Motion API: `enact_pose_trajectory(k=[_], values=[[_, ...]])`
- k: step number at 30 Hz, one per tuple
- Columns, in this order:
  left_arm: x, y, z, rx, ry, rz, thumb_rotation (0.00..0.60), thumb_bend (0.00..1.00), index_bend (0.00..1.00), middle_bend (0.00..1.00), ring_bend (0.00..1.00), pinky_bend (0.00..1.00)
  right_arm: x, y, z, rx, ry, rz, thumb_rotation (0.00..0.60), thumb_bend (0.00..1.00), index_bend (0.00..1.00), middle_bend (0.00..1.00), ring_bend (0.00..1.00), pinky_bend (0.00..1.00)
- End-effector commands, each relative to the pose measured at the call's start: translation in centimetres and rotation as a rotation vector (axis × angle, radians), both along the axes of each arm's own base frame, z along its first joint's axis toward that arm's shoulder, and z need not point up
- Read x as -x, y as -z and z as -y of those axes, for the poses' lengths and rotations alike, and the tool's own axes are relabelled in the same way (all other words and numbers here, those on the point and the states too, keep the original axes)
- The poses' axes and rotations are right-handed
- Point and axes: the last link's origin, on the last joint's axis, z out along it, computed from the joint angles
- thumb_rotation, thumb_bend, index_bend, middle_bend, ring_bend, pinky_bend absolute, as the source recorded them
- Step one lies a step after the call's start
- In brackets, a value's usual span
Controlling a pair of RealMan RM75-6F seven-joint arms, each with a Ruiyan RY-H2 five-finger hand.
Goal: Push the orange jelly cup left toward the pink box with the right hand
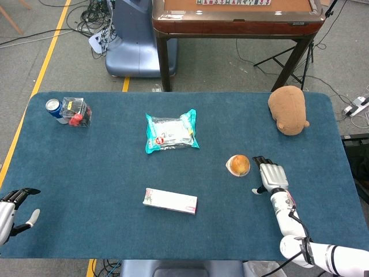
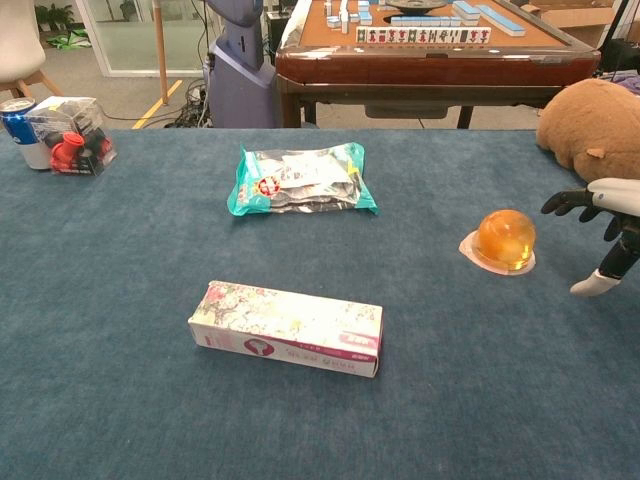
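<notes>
The orange jelly cup (image 1: 238, 165) (image 2: 505, 240) sits dome-up on the blue table, right of centre. The pink box (image 1: 170, 201) (image 2: 287, 327) lies flat to its left, nearer the front edge. My right hand (image 1: 272, 176) (image 2: 605, 232) is just right of the cup, fingers spread and pointing away from me, with a small gap to the cup. It holds nothing. My left hand (image 1: 12, 209) hovers open at the table's front left corner, seen only in the head view.
A teal snack packet (image 1: 170, 132) (image 2: 301, 180) lies behind the box. A brown plush toy (image 1: 288, 109) (image 2: 592, 113) sits at the back right. A clear container with red items (image 1: 76, 111) and a blue can (image 1: 53, 107) stand at the back left.
</notes>
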Motion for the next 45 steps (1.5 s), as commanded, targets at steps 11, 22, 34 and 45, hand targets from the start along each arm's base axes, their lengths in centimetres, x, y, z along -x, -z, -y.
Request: enact_pose_trajectory(k=[11, 22, 34, 45], values=[[0.0, -0.2, 0.0, -0.007, -0.002, 0.003, 0.6, 0.31, 0.33, 0.36, 0.35, 0.54, -0.2, 0.6, 0.4, -0.024, 0.01, -0.001, 0.6, 0.0, 0.13, 0.1, 0.11, 0.24], [0.0, -0.3, 0.1, -0.011, 0.0, 0.003, 0.6, 0.31, 0.33, 0.36, 0.35, 0.54, 0.8, 0.6, 0.4, -0.04, 0.04, -0.032, 0.6, 0.0, 0.13, 0.1, 0.11, 0.24], [0.1, -0.4, 0.1, -0.013, -0.004, 0.002, 0.6, 0.31, 0.33, 0.36, 0.35, 0.54, -0.2, 1.3, 1.1, -0.042, 0.022, -0.039, 0.6, 0.0, 0.13, 0.1, 0.11, 0.24], [0.2, -0.7, 0.1, -0.021, -0.008, 0.012, 0.6, 0.31, 0.33, 0.36, 0.35, 0.54, -2.1, 2.5, 1.2, -0.066, -0.011, -0.03, 0.6, 0.0, 0.13, 0.1, 0.11, 0.24]])
